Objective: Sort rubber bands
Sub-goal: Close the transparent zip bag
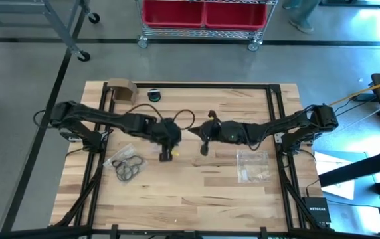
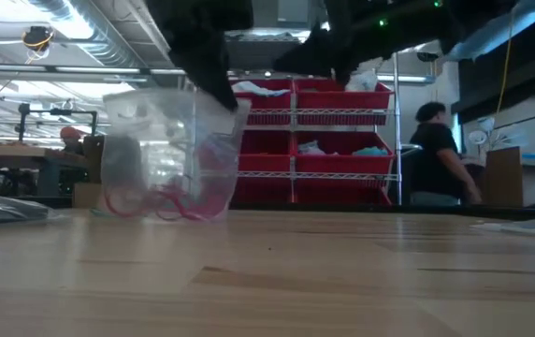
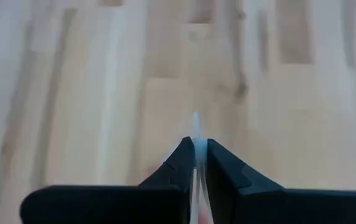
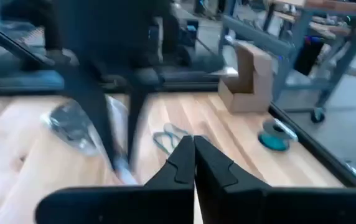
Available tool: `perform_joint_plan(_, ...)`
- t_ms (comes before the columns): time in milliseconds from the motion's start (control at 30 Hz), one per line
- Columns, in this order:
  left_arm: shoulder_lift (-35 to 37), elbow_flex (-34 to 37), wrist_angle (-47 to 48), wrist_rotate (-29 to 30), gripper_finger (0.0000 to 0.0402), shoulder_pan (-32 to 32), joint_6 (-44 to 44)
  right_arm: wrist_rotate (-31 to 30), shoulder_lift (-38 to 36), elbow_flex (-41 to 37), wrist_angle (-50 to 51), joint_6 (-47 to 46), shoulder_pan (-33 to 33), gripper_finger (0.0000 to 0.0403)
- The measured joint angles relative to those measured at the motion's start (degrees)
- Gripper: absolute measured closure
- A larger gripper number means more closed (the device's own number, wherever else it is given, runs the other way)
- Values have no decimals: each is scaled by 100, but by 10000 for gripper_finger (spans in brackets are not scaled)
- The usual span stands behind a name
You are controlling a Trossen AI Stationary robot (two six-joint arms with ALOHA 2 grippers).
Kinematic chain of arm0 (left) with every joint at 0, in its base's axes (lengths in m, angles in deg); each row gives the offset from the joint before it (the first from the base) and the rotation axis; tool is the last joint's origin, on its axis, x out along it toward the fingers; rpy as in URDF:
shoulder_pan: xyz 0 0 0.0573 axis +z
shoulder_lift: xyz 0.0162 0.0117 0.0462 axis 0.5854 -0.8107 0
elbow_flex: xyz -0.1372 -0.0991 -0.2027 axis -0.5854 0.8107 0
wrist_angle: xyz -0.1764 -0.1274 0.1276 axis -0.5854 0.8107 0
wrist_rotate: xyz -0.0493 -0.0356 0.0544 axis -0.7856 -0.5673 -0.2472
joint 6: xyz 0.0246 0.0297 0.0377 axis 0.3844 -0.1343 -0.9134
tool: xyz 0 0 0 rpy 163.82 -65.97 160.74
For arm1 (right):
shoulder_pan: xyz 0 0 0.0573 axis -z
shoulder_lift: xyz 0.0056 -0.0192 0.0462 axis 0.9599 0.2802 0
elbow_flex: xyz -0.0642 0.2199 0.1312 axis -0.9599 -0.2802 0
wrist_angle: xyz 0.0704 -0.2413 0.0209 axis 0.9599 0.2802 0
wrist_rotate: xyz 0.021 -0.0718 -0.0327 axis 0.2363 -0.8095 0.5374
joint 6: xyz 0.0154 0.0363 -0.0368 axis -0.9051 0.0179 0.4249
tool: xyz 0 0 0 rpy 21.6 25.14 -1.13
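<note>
On the left of the pale wooden desk (image 1: 196,192), the high view shows a clear plastic zip bag with large black rubber band loops (image 1: 129,166) lying flat, near the left end effector (image 1: 166,154) and toward the desk's front edge. At the back edge sit a brown cardboard box (image 1: 120,89) and a small round dark-and-teal roll; the right wrist view shows that same box (image 4: 248,78) and roll more plainly.

The left end effector is pressed nearly together, pinching the thin top edge of a clear bag (image 3: 196,134), as its wrist view shows. Only the low view reveals what hangs there: a clear plastic bag holding thin red rubber band loops (image 2: 165,201), its bottom at the desk surface. From above the bag is mostly hidden under the arm.

The right end effector (image 1: 204,147) hovers just beside the left one at mid-desk, fingers (image 4: 212,165) pressed together on nothing.

On the right lies another clear zip bag (image 1: 253,166); its contents are too faint to make out.
</note>
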Motion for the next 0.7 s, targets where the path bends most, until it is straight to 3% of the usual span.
perform_joint_plan(167, -24, 21, -122, 77, 384, -16, -57, 625, -36, 17, 274, 50, 30, 402)
perform_joint_plan(300, 10, 9, -220, 87, 384, -24, -181, 780, -27, 9, 851, -381, 2, 393)
perform_joint_plan(433, 15, 9, -383, 119, 384, -33, -198, 910, 22, 7, 1225, -750, 20, 353)
perform_joint_plan(567, 15, 9, -457, 116, 384, -33, -200, 1390, 220, 7, 1096, -758, 5, 305)
perform_joint_plan(700, 15, 9, -672, 121, 384, -27, -191, 1474, 553, 7, 730, -713, 11, 278)
